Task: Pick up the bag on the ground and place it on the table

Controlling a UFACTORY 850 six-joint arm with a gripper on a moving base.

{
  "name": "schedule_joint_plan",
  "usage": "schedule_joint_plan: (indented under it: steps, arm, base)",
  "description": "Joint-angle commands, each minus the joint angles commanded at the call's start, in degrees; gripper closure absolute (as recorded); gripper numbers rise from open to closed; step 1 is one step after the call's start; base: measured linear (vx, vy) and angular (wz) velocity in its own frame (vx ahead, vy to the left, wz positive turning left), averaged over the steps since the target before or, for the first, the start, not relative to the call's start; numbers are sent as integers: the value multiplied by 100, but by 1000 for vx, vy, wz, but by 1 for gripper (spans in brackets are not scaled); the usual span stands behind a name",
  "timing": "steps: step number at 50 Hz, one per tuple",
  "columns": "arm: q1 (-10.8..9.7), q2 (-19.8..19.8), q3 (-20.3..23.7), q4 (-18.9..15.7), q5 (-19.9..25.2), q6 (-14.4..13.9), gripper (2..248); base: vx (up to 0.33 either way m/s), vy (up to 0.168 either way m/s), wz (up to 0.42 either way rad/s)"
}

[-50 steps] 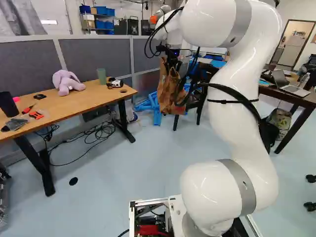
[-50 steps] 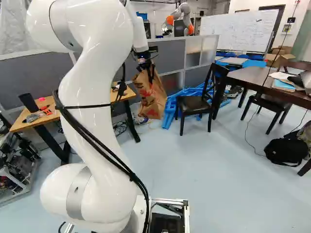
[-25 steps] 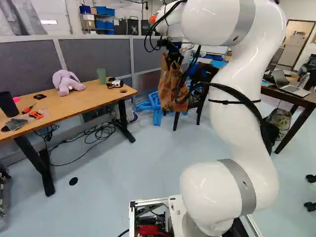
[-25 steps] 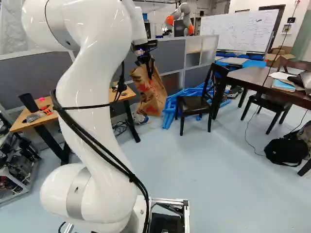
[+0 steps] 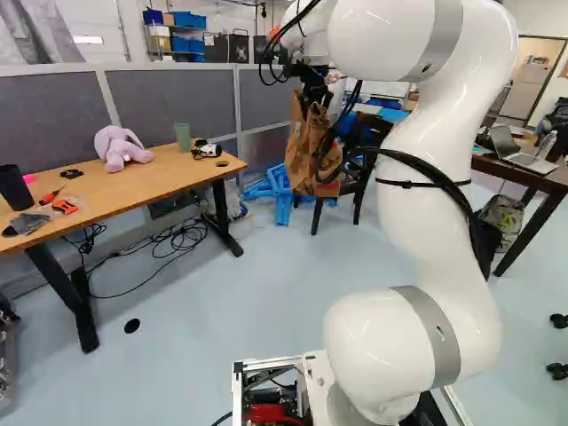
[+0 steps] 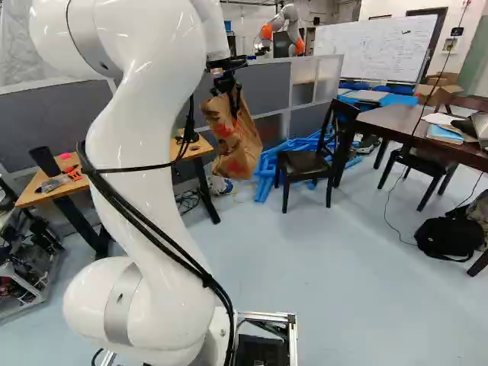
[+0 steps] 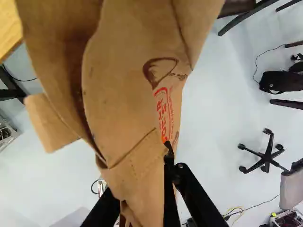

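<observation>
My pincer (image 6: 232, 97) is clamped on the bag (image 6: 235, 145); it hangs from me at 12 o'clock. Red lettering plus a dark drawing on its side. Desk (image 5: 133, 191) at 10, table (image 6: 393, 122) at 2. Whiteboard (image 6: 374, 47) at 1, writing too small to read.

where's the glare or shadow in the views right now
left base view: small bright highlights on the glossy white arm; right base view: the arm catches highlights too, with a soft pale sheen on the floor; wrist view: the paper bag is darker, in shade, inside its deep fold
</observation>
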Motion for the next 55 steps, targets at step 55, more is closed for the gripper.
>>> schedule_joint_plan:
  steps: [55]
  arm:
    - [0, 0, 0, 0, 0, 0, 229]
  base:
    - [3, 85, 424]
